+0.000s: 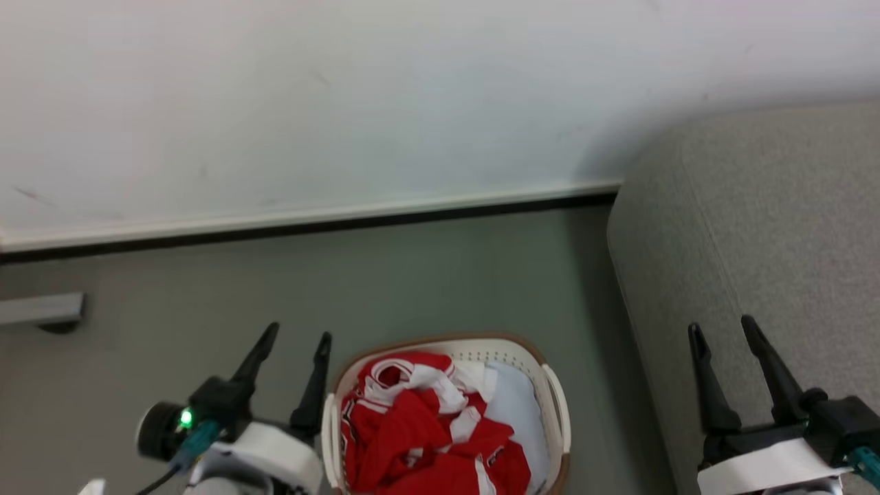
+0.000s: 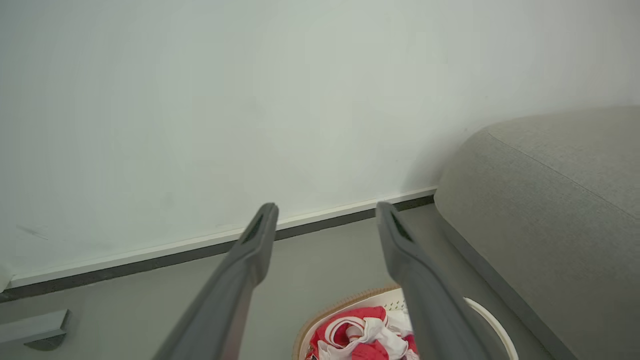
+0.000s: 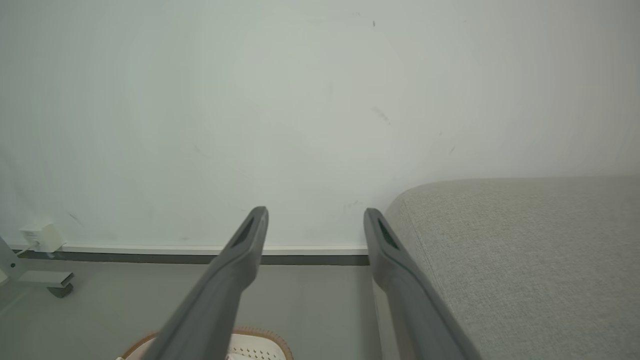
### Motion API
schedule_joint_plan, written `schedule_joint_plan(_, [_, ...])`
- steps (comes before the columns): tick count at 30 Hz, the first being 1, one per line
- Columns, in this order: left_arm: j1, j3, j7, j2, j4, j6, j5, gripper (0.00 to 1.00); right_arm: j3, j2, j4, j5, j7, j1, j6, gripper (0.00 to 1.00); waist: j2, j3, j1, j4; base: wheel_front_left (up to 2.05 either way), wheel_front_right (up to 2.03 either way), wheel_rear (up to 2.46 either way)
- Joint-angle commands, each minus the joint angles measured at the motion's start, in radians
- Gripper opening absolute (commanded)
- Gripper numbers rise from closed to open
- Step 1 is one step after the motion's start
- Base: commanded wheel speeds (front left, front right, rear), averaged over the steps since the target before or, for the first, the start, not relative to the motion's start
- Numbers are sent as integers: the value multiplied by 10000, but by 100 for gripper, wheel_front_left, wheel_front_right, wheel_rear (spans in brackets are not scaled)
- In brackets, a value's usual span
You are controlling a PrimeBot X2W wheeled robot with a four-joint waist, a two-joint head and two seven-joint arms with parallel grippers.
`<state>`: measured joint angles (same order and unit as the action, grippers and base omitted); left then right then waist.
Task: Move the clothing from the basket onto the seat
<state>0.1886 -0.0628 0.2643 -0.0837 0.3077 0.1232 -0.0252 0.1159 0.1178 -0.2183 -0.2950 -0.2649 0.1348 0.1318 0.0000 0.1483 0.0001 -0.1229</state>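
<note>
The wall (image 1: 344, 103) was the biggest thing, pale and lightly scuffed, straight ahead of my left gripper (image 1: 299, 332) and my right gripper (image 1: 722, 324), past their fingertips. The seat (image 1: 777, 227) came next: light grey woven fabric with a rounded edge, lying under and beyond my right gripper and well off to the right of my left one. The floor (image 1: 426, 275), grey-green, ran between the two grippers up to a white skirting (image 1: 309, 218) with a dark line under it. The basket (image 1: 558, 405) sat on that floor between my grippers, just right of the left one and short of the seat's edge, apart from it. Its rim was brown and its wall cream and perforated. The clothing (image 1: 419, 433) lay crumpled inside the basket — red with white striped trim — on the side nearer my left gripper. A plain pale cloth (image 1: 517, 405) lay in there too, on the side nearer my right gripper, touching the red heap. Both grippers were spread wide and empty. Smallest, a grey metal foot (image 1: 41, 309) rested on the floor far left of my left gripper, near the skirting.
</note>
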Motion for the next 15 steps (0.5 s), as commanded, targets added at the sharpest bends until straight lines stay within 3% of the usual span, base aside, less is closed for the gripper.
schedule_joint_plan(1, [365,-196,1,-116,275,15,91,100,-25,-12,151,93,7,211,-21,100,0,738,-1,-344,0,0,0])
schedule_joint_plan(8, [2267,-1599,-133,-402,2166,74,425,100,-43,-136,723,253,7,756,-21,100,0,2270,-1,-805,0,0,0])
schedule_joint_plan(15, [3990,-3183,-1050,-522,3805,76,405,100,-128,-328,1202,283,7,1322,-21,100,0,3642,-1,-1031,0,0,0])
